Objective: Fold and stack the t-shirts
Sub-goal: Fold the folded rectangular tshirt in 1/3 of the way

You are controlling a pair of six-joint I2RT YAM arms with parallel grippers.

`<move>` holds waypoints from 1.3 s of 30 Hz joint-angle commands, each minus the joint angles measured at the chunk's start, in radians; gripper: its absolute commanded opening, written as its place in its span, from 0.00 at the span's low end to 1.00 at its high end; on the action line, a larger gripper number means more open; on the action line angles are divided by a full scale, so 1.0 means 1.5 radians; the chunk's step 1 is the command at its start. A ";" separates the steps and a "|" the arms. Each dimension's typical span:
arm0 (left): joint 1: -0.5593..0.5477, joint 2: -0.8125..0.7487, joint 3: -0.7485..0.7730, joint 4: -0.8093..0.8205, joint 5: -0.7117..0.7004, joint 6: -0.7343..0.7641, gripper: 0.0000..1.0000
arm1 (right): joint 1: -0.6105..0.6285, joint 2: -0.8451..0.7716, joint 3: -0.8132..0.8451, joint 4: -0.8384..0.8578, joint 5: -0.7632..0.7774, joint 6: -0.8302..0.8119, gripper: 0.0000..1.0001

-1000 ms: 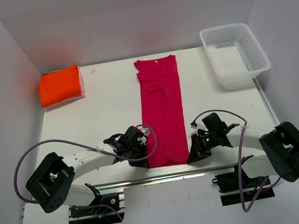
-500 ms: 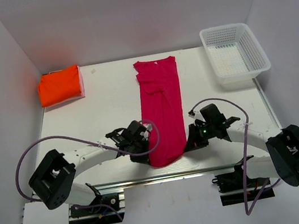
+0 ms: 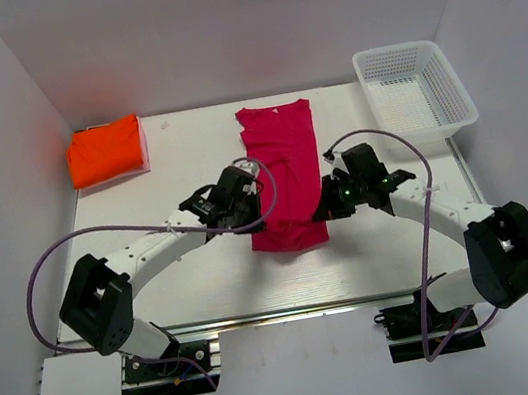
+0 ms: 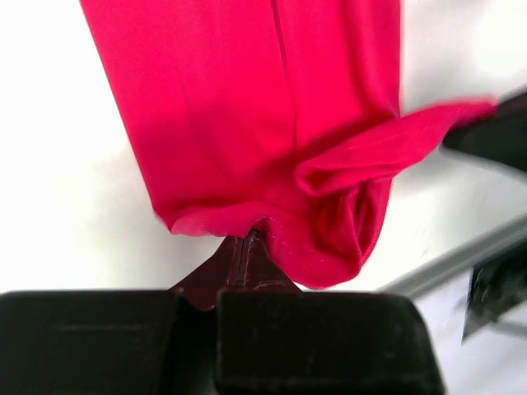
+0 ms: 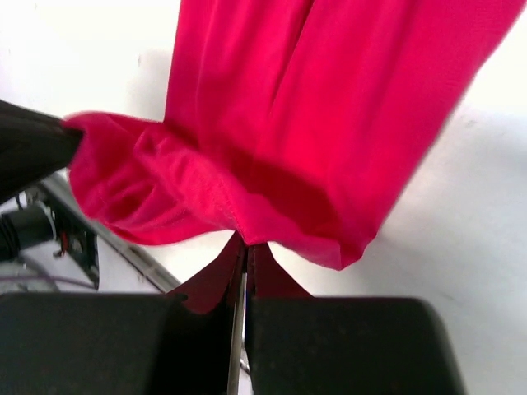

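Note:
The magenta-pink t-shirt (image 3: 282, 174) lies as a long narrow strip down the middle of the table, its near end lifted and doubled back. My left gripper (image 3: 252, 199) is shut on the shirt's left hem corner (image 4: 247, 226). My right gripper (image 3: 324, 204) is shut on the right hem corner (image 5: 247, 239). Both hold the hem above the table, so the cloth sags in a loop (image 3: 289, 237) between them. The orange t-shirt (image 3: 106, 151) sits as a folded rectangle at the far left corner.
A white mesh basket (image 3: 415, 95) stands at the far right corner. White walls close the table on three sides. A metal rail (image 3: 293, 311) runs along the near edge by the arm bases.
Both grippers have carried the shirt's near hem away from the front edge toward the far side, lifting it. The strip now looks shorter, with a fold forming near its middle.

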 commanded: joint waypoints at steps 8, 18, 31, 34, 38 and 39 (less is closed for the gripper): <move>0.078 0.103 0.194 -0.014 -0.077 0.072 0.00 | -0.034 0.083 0.188 -0.059 0.084 -0.036 0.00; 0.133 0.226 0.352 -0.028 -0.048 0.097 0.00 | -0.072 0.196 0.325 -0.076 0.076 -0.055 0.00; 0.175 0.314 0.414 0.011 0.017 0.120 0.00 | -0.113 0.304 0.402 -0.068 0.037 -0.052 0.00; 0.175 0.326 0.414 0.025 0.017 0.120 0.00 | -0.122 0.322 0.408 -0.053 0.040 -0.047 0.00; 0.181 0.365 0.444 0.019 0.017 0.120 0.00 | -0.130 0.351 0.427 -0.042 0.032 -0.040 0.00; 0.181 0.380 0.453 0.019 0.017 0.120 0.00 | -0.134 0.369 0.430 -0.040 0.029 -0.041 0.00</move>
